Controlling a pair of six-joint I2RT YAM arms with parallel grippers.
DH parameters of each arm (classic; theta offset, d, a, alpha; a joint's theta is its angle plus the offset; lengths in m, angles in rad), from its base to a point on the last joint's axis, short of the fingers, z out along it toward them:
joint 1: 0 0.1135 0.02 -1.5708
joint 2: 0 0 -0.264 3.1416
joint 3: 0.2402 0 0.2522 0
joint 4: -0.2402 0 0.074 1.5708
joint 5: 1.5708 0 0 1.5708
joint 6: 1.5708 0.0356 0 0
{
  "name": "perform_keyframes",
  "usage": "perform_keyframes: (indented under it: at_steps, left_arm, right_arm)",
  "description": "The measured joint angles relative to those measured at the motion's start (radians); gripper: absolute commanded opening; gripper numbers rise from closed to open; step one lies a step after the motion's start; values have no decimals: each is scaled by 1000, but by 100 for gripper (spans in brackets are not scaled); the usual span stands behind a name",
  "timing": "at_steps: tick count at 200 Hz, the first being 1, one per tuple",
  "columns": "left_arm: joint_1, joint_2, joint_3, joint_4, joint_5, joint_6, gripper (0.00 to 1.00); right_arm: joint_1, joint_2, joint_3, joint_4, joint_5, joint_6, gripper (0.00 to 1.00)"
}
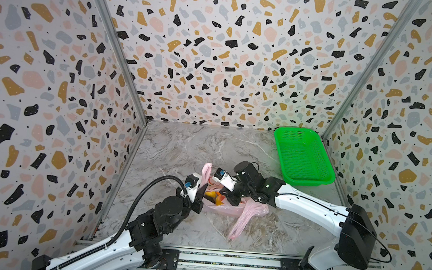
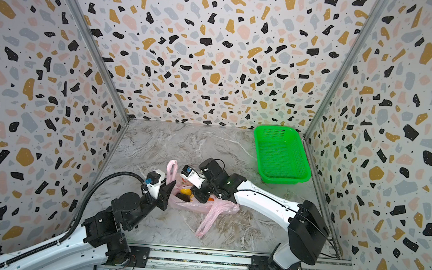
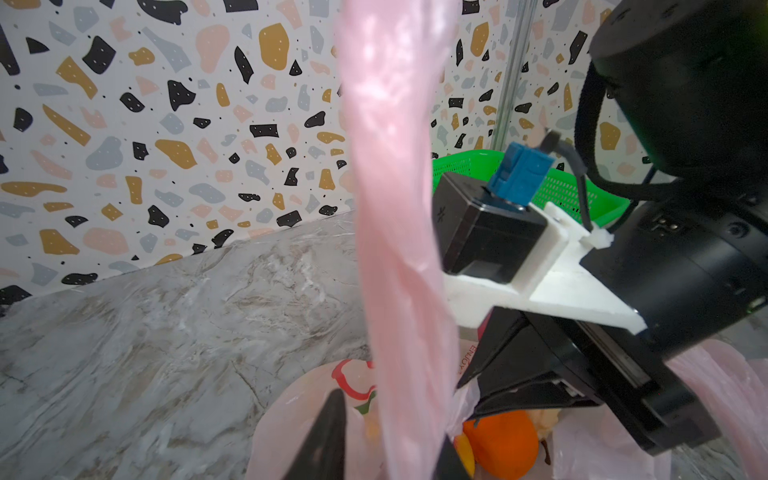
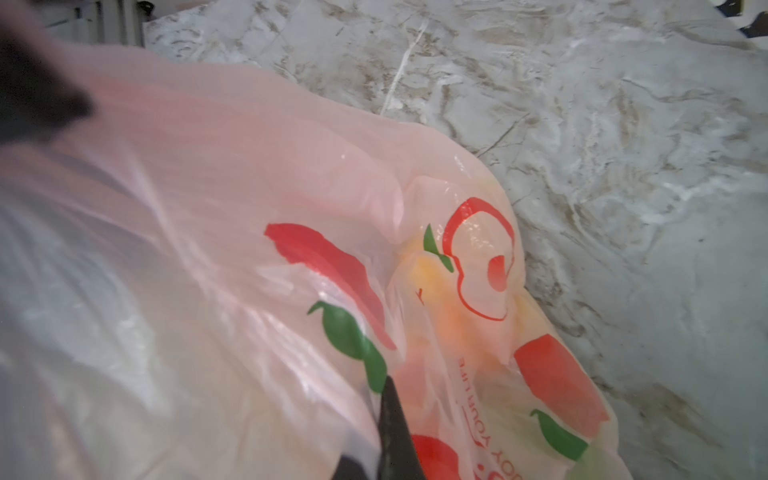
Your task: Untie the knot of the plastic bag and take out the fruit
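While right hand (image 1: 230,197) pinches one plastic bag (image 4: 249,208), left hand (image 3: 390,436) open around handle (image 3: 390,166).

A bright green mesh basket (image 1: 309,181) (image 2: 280,180) (image 3: 573,195) sits flat on the grey marble-patterned tabletop (image 1: 181,148) (image 2: 155,146), well apart from both pairs of jaws. It lies beyond the right jaws, toward the far right corner. Terrazzo-patterned walls (image 1: 217,47) enclose the table on three sides. An aluminium rail (image 1: 225,260) runs along the near edge, behind the left jaws and right jaws alike.
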Motion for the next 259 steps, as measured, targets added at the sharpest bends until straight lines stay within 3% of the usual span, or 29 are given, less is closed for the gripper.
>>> perform_keyframes:
  at_steps: [47,95,132,222,234,259]
  left_arm:
    - [0,-16,0,-10,2,-3,39]
    - [0,17,3,-10,21,5,10]
    - [0,24,7,-16,1,11,0]
    - [0,-2,7,-32,-68,-1,0]
    - [0,2,7,-31,-74,-8,10]
    - [0,6,7,-32,-87,-24,60]
  right_arm:
    - [-26,-40,-24,38,71,52,0]
    - [-50,-74,-24,50,106,60,0]
    - [-118,-77,-23,62,114,74,0]
    - [-193,-8,143,125,94,59,0]
    - [-194,4,151,127,87,56,0]
    - [-196,24,158,129,72,53,0]
